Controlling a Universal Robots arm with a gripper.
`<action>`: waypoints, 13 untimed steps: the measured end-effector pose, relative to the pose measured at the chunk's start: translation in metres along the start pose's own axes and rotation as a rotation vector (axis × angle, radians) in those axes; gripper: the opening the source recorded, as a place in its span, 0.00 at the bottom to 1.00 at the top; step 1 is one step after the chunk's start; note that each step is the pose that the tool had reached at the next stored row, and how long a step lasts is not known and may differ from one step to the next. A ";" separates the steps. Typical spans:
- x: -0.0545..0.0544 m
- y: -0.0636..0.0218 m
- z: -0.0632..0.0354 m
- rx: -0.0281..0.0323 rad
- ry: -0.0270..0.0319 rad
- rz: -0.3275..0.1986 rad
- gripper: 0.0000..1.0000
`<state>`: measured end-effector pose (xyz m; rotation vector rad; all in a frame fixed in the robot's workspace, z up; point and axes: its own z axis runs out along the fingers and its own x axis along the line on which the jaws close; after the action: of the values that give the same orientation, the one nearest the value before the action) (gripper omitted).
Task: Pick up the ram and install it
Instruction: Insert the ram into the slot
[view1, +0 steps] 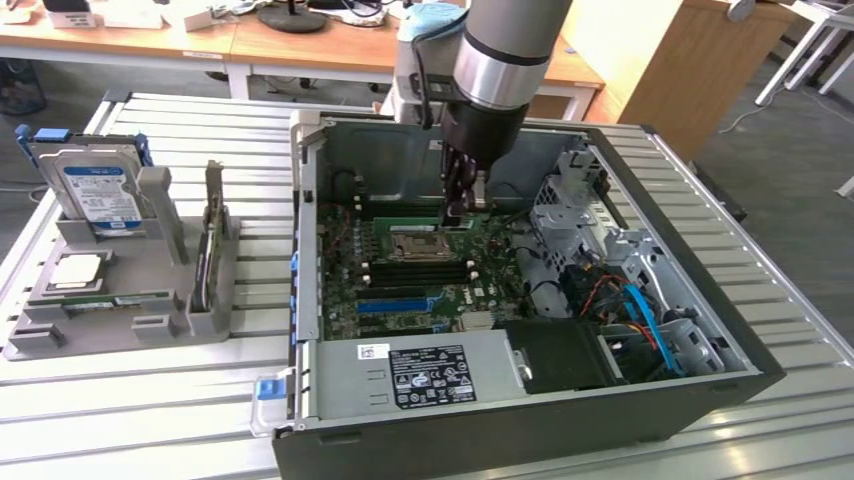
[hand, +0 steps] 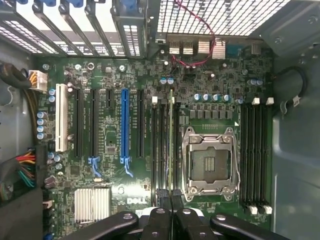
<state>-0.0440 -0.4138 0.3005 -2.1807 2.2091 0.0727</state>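
"Gripper (hand: 170, 199) first — what have you got?"

"Fingers closed together on the ram (hand: 170, 145), as I read it. From the wrist I see the stick edge-on, running straight out from between them. It lines up with the black memory slots (hand: 160, 145) just beside the empty processor socket (hand: 210, 162)."

"So the pick-up is done?"

"I'd say so. The arm reaches down inside the open case (view1: 694, 310), with the gripper low over the motherboard (hand: 115, 165). The stick is still held above its slot, not yet touching it; the end clips are too small to read. I'd call this the lining-up and lowering stage, before the stick enters the slot."
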 end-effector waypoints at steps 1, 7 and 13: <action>0.000 0.0000 0.0016 0.0003 0.0000 0.000 0.12; 0.001 -0.0001 0.0109 0.0017 0.0001 0.000 0.12; 0.001 -0.0001 0.0192 0.0024 -0.0001 0.000 0.12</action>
<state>-0.0440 -0.4138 0.2813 -2.1796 2.2078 0.0701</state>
